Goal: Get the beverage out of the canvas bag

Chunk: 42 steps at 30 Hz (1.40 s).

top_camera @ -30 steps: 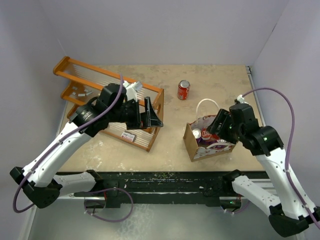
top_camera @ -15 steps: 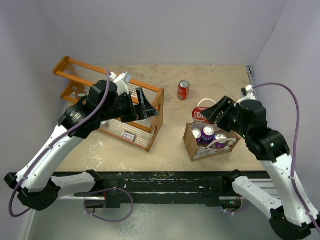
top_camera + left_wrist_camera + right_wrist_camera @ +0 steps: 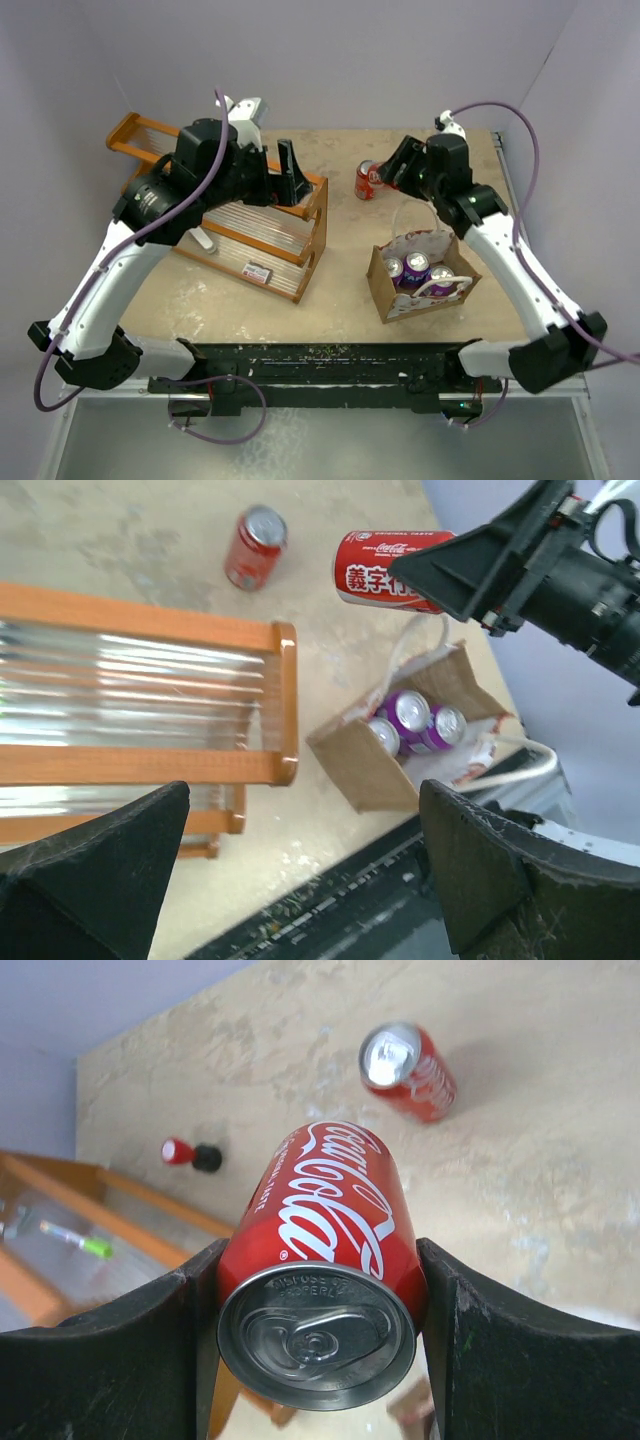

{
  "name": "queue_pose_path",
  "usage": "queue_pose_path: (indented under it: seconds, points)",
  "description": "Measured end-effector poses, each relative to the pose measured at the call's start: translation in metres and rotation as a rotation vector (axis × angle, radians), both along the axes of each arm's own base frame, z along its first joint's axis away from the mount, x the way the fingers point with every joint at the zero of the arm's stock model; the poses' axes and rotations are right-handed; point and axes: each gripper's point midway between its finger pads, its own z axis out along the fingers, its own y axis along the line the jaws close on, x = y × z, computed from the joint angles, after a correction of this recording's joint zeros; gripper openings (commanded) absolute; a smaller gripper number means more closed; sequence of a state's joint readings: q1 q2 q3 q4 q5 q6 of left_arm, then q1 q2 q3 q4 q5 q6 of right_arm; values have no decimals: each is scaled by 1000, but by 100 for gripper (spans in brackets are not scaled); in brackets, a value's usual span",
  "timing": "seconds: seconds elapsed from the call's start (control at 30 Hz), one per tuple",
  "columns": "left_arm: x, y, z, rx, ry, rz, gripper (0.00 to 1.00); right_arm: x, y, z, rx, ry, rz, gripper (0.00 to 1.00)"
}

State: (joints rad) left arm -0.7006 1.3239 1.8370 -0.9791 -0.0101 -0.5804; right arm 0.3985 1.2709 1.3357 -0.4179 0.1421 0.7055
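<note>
Three purple cans (image 3: 415,270) sit in the bag (image 3: 385,292), which stands open near the front of the desk (image 3: 340,245) with its white handles up. From above, my right hand (image 3: 393,172) is raised past the bag's far side, close to a loose can (image 3: 368,180) resting on the desk. My left hand (image 3: 287,180) hangs over the wooden rack (image 3: 318,215), well apart from the bag. I judge it is parked there to leave the right arm room.

From the left wrist, my left fingers are spread wide with nothing between them. Beyond them the right hand holds a red can (image 3: 385,572) on its side, above the bag's handle and wholly out of the bag.

From the right wrist, my right fingers (image 3: 120,1350) press both flanks of the red can, lid toward the camera and body pointing away. Gripping across the round sides should keep it from rolling out. Below it are bare desk and the loose can, so I judge this one is out and wants setting down there, with three purple cans left in the bag.
</note>
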Motion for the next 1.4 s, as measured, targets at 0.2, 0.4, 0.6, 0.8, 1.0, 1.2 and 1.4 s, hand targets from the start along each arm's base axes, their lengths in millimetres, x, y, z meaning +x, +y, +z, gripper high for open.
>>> queue_pose_path:
  seconds: [0.2,0.4,0.6,0.8,1.0,1.2,1.4]
  points:
    - [12,27,19,111,-127,72,99,71,-18,-20,6,-3,-84,0]
    - [21,41,16,206,-174,105,99,117,-58,-53,-9,43,-162,0]
    - [30,45,5,280,-173,121,99,138,-83,-78,-133,97,-174,0]
    - [28,56,7,315,-192,137,99,152,-94,-93,-232,167,-193,0]
    - [34,51,2,347,-183,116,99,157,-99,-136,-291,301,-201,0]
    - [45,31,-20,371,-126,63,99,160,-89,-189,-323,444,-174,0]
    - [45,26,-26,375,-108,42,99,164,-68,-196,-359,466,-172,1]
